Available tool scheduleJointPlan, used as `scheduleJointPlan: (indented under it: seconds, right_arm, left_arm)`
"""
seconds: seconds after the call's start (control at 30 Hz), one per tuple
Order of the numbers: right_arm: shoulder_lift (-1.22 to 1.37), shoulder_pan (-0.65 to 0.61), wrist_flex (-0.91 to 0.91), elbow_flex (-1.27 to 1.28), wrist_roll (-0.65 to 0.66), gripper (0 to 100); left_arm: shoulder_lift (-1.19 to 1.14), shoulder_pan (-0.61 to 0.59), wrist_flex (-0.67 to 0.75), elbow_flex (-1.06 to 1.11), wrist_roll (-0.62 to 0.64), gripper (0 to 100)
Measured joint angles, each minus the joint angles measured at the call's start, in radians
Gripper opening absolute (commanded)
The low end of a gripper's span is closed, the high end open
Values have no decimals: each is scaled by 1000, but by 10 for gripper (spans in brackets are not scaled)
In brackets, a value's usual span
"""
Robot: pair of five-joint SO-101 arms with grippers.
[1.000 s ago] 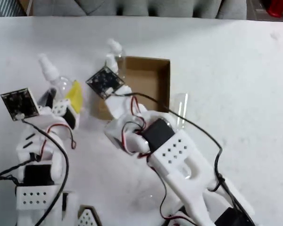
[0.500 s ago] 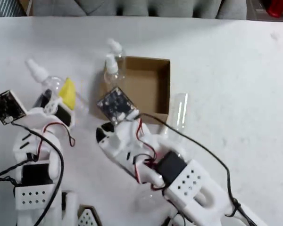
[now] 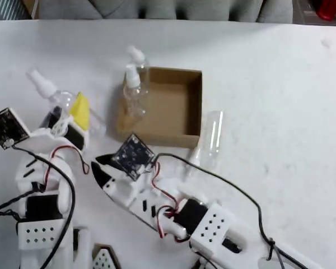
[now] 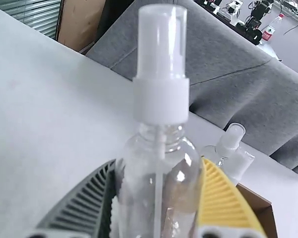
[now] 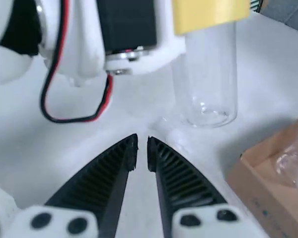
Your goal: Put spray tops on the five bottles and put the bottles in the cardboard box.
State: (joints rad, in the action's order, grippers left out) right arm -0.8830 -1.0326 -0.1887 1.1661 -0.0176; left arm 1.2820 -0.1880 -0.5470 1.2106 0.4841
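Note:
A clear bottle [image 4: 159,163] with a white spray top [image 4: 161,69] stands upright in my left gripper [image 4: 161,203], which is shut on it between a grey and a yellow finger. The high view has this bottle [image 3: 59,101] left of the cardboard box [image 3: 179,126]. Two capped bottles [image 3: 133,84] stand inside the box by its left wall. A bottle without a top [image 3: 213,133] lies on the table right of the box, with a loose spray top [image 3: 194,157] beside it. My right gripper [image 5: 140,148] is slightly open and holds nothing, low over the table [image 3: 98,168] near the left arm.
The left arm's servo and red wire [image 5: 89,74] hang close in front of the right gripper. A grey sofa [image 4: 238,74] runs along the table's far edge. The table's far right is bare.
The right arm has drawn back from the box toward the front left, leaving a capped bottle in it. The left arm has shifted a little left with its bottle.

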Motion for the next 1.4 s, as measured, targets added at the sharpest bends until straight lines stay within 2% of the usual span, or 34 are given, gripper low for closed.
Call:
scheduleJointPlan:
  seconds: [0.3,0.5,0.63,0.8,1.4]
  right_arm:
    - [0,2,140,55,0,16]
    - [0,3,146,55,0,16]
    - [0,3,146,55,0,16]
    - [0,25,146,55,0,16]
    - [0,103,210,55,-2,16]
  left_arm:
    - [137,5,-68,0,0,21]
    - [272,101,-147,0,0,21]
    - [325,112,-186,0,0,21]
    - [338,112,-224,0,0,21]
    - [338,112,-224,0,2,21]
